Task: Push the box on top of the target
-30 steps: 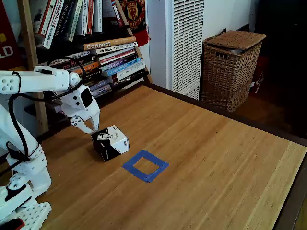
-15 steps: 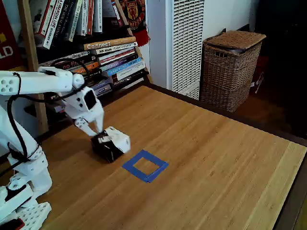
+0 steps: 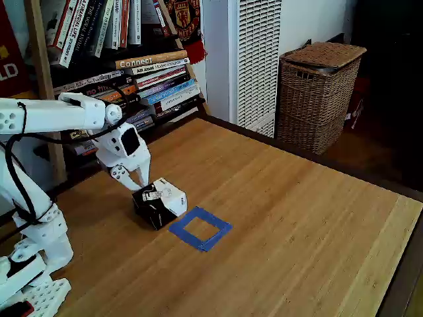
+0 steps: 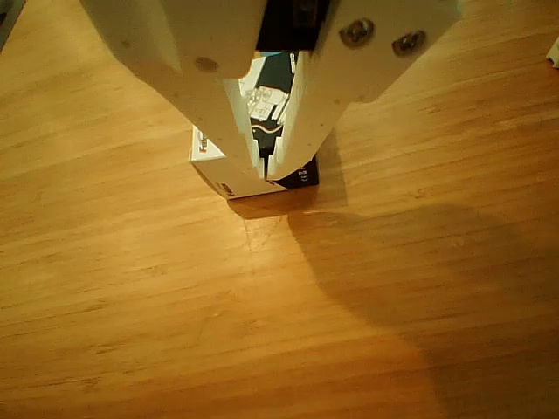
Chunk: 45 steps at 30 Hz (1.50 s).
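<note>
**Gripper on box, box just short of target**

Box (image 3: 160, 201) sits on the wood table (image 3: 291, 218), just left of the target (image 3: 200, 228) in the fixed view. Its near lower corner is very close to the tape's left corner; touching or not, cannot tell. It does not cover the blue square. Black and white top face up, black and white sides facing the camera.

Gripper (image 3: 137, 187) comes down from the white arm (image 3: 46, 113) at the left of the fixed view, tips at the box's upper-left edge, touching its top or back side. Fingers angle down and to the right toward the box.

In the other view the gripper (image 4: 265, 165) enters from the top edge, pointing down over the box (image 4: 301, 176). Jaws are pressed nearly together, just a thin slit between the tips, nothing pinched between them. The tips overlap the box's near side, and the box's black face with white print shows in the gap higher up between the fingers (image 4: 218, 113). A dark shadow falls on the table (image 4: 131, 297) to the lower right of the box.

Behind the table in the fixed view: bookshelf (image 3: 132, 59) with stacked and leaning books at upper left, white louvred panel (image 3: 258, 59) in the middle, wicker basket (image 3: 318, 96) at right on the floor. Arm base (image 3: 33, 264) stands at the lower left corner.
</note>
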Tool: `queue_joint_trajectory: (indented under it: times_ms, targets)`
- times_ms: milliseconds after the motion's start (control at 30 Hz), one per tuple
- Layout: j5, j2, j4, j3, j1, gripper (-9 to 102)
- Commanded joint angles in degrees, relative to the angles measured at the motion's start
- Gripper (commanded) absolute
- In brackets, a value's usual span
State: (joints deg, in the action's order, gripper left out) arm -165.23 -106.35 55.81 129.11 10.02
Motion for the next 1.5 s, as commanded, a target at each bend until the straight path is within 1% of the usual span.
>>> queue_joint_trajectory:
  times_ms: [0, 200, 467, 833, 1467]
  targets:
    - [-1.9, -0.9, -0.7, -0.7, -1.7, 0]
    - [-3.8, -0.4, -0.3, -0.5, -2.8, 0]
    - [-5.8, -0.3, 2.5, -2.0, -3.2, 0]
    - [-11.5, 1.6, 2.0, -4.4, -8.0, 0]
    - [-9.9, -3.6, 3.2, 0.9, -9.2, 0]
